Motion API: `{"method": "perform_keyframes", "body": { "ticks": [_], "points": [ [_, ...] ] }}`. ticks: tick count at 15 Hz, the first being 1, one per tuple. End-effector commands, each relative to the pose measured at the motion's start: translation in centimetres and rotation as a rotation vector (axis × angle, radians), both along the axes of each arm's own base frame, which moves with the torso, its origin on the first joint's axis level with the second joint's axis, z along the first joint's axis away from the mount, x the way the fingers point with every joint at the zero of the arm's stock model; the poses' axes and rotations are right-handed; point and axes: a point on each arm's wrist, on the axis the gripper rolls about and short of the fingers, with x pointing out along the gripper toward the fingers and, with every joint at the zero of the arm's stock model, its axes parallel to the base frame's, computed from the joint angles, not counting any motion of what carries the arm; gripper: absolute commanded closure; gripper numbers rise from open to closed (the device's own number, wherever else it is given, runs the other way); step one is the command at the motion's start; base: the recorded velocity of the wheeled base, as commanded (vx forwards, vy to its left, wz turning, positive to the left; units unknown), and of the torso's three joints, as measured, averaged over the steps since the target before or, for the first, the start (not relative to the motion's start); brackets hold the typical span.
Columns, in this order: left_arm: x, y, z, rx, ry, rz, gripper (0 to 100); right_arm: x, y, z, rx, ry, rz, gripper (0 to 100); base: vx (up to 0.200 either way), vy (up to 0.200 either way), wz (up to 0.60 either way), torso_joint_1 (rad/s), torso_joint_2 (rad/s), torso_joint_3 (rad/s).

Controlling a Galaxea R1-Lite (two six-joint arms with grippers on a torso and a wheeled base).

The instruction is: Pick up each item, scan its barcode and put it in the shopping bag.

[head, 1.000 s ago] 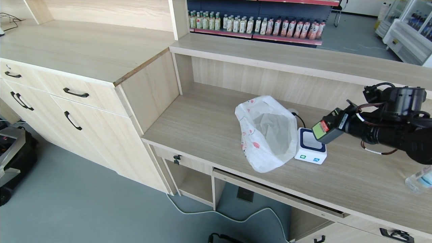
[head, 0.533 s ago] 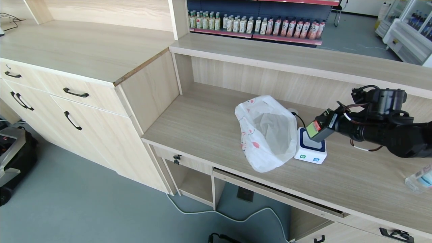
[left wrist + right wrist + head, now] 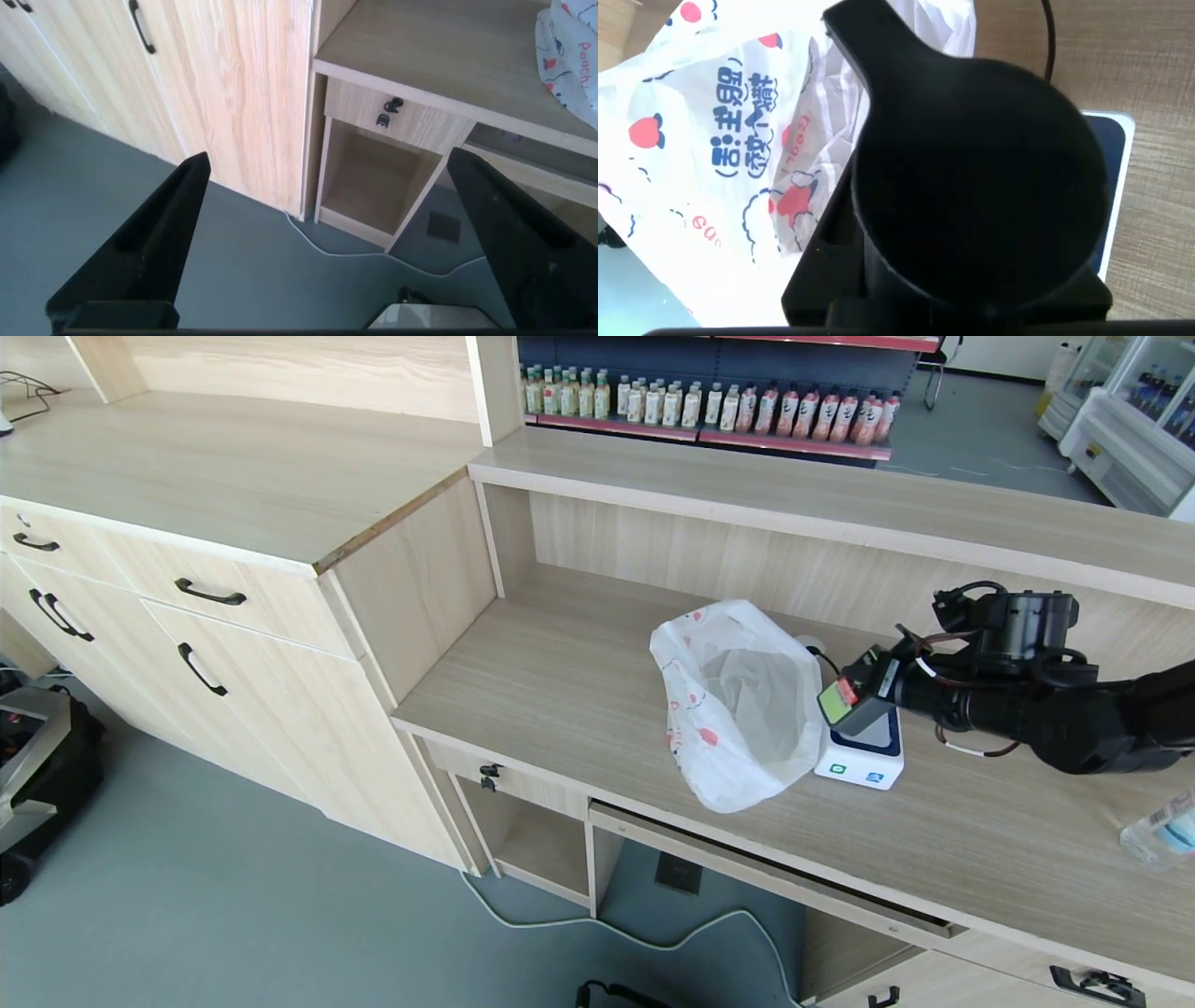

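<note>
The white shopping bag (image 3: 738, 709) with red prints lies on the counter with its mouth facing right; it is also in the right wrist view (image 3: 719, 168). Next to the bag's mouth stands a white scanner (image 3: 864, 761) with a dark top. My right gripper (image 3: 878, 686) is shut on a small dark item (image 3: 845, 700) with a green and red label, held over the scanner's left edge by the bag's mouth. In the right wrist view that item (image 3: 971, 187) hides the fingers. My left gripper (image 3: 327, 243) hangs open, in front of the counter and higher than its top, above the grey floor.
A clear plastic bottle (image 3: 1158, 835) lies on the counter (image 3: 560, 681) at the far right edge. A black cable (image 3: 826, 663) runs behind the scanner. A raised wooden back wall (image 3: 747, 560) bounds the counter. Drawers and a taller cabinet (image 3: 233, 607) stand to the left.
My right arm has carried the dark item leftward and slightly down, from right of the scanner to above its left edge by the bag's mouth. The bag and scanner have stayed put.
</note>
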Motion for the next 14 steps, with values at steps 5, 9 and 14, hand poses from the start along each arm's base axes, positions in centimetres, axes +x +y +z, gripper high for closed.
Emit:
{"method": "perform_keyframes", "body": {
  "ticks": [5,9,14],
  "points": [
    [0.00,0.00,0.00,-0.001,-0.001,0.000,0,0.54,-0.15,-0.47,-0.054,-0.006,0.012,100,0.000,0.000,0.00,0.000,0.00,0.000],
    [0.00,0.00,0.00,-0.001,-0.001,0.000,0,0.92,-0.21,-0.28,-0.055,-0.021,0.007,100,0.000,0.000,0.00,0.000,0.00,0.000],
    [0.00,0.00,0.00,-0.001,-0.001,0.000,0,0.93,-0.83,-0.51,-0.056,-0.014,-0.010,100,0.000,0.000,0.00,0.000,0.00,0.000]
  ]
}}
